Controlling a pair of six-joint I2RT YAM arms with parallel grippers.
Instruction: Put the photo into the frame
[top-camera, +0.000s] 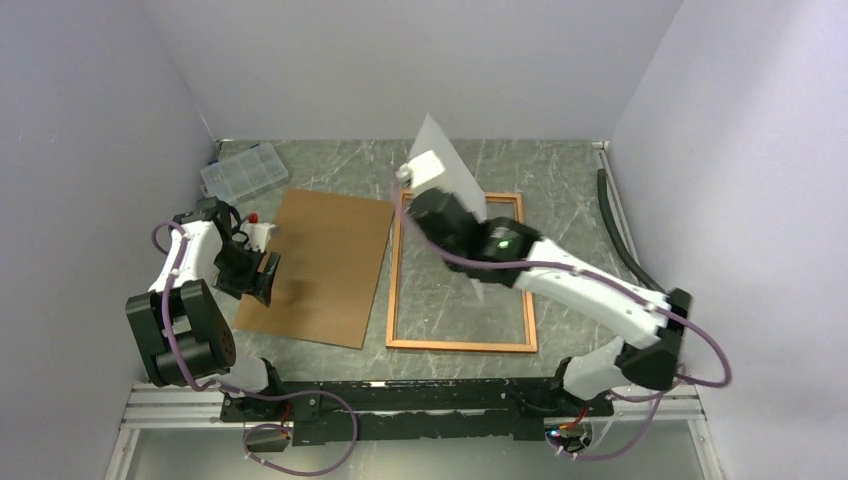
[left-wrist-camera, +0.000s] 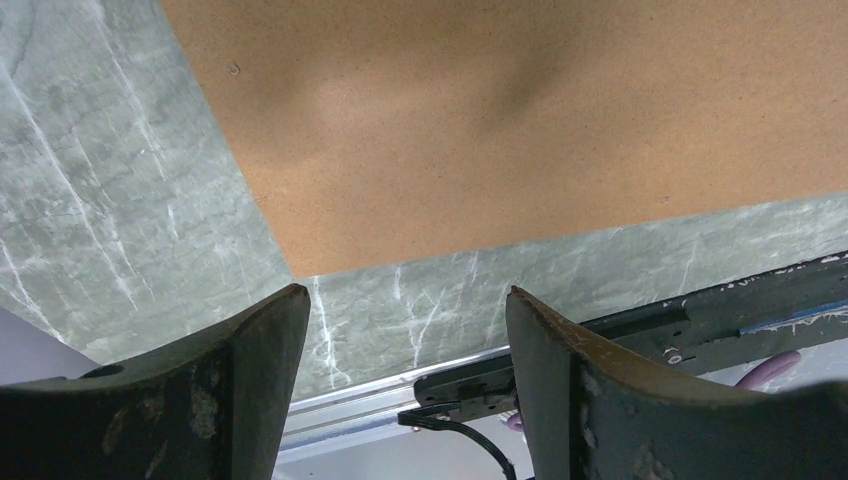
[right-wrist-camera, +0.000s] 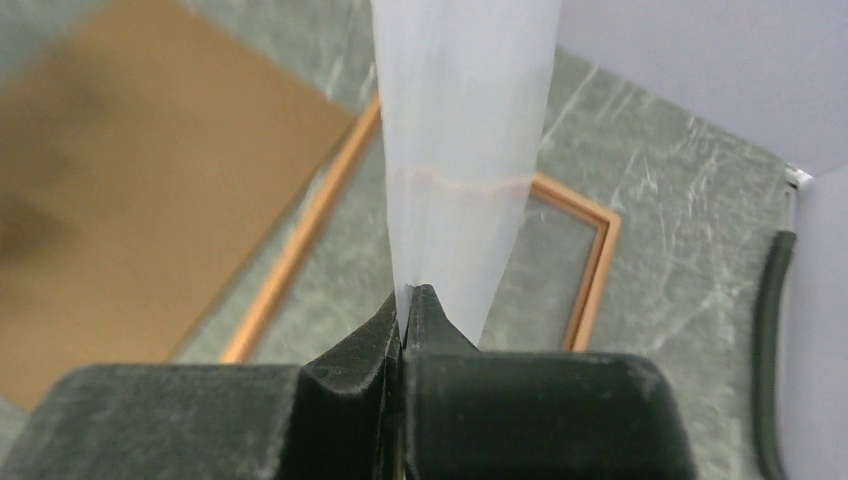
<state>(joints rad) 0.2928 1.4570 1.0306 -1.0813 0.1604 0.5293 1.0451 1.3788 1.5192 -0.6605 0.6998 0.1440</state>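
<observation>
The photo (top-camera: 441, 142) stands on edge in the air above the frame, its white back showing; no picture side is visible. My right gripper (top-camera: 452, 215) is shut on its lower edge, and in the right wrist view the fingertips (right-wrist-camera: 405, 300) pinch the thin white sheet (right-wrist-camera: 465, 120). The frame (top-camera: 460, 345), a narrow orange wooden border, lies flat on the table under the photo, right of centre (right-wrist-camera: 595, 270). My left gripper (top-camera: 262, 280) hangs open over the near left edge of the brown backing board, with nothing between its fingers (left-wrist-camera: 405, 295).
The brown backing board (top-camera: 315, 265) lies flat left of the frame (left-wrist-camera: 520, 120). A clear plastic compartment box (top-camera: 243, 170) sits at the back left. A black hose (top-camera: 615, 225) runs along the right wall. Walls close in on three sides.
</observation>
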